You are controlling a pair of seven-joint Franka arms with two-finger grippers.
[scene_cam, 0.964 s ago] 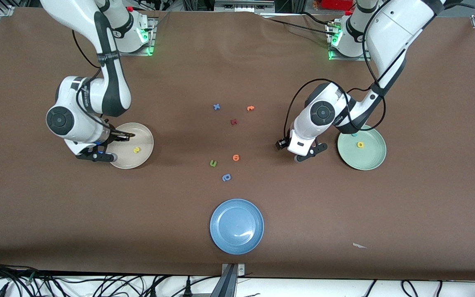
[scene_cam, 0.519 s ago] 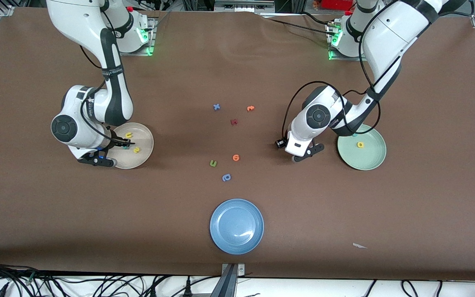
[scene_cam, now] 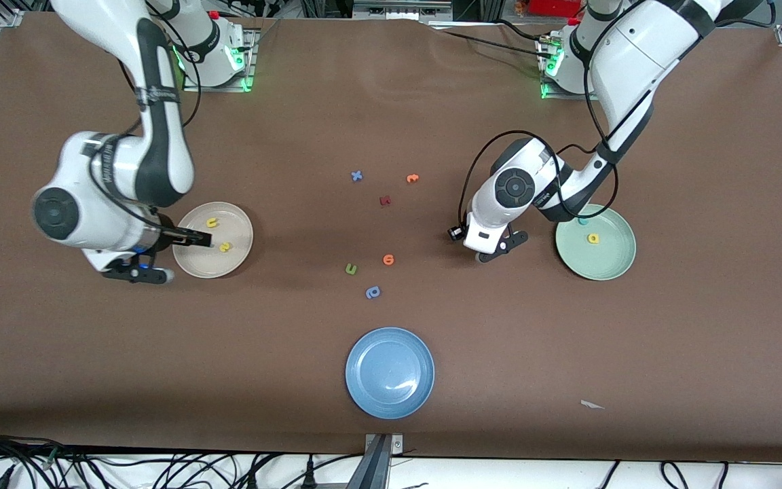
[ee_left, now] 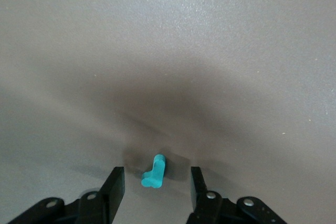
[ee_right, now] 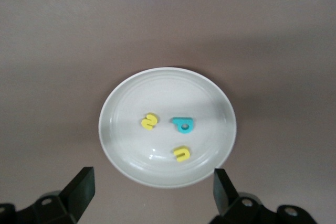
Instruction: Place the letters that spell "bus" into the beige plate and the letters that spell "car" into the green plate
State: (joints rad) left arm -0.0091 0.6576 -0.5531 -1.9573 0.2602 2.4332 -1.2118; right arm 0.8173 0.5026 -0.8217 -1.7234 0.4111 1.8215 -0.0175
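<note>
Teal r (ee_left: 154, 172) lies flat on bare brown surface (ee_left: 168, 51) between left hand's (ee_left: 155, 187) parted fingers, untouched, beside green plate (scene_cam: 594, 243). Right hand (ee_right: 152, 192) spread wide, empty, over beige plate (ee_right: 167, 80) w/ b (ee_right: 183, 124), u (ee_right: 181, 153), s (ee_right: 150, 121) inside, clear of rim.

We had the right gripper (ee_right: 152, 187) up in the air with its jaws spread wide, wrist pointing straight down. The left gripper (ee_left: 155, 184) sat low at the table, fingers (ee_left: 116, 182) parted, arm bent at the elbow.
</note>
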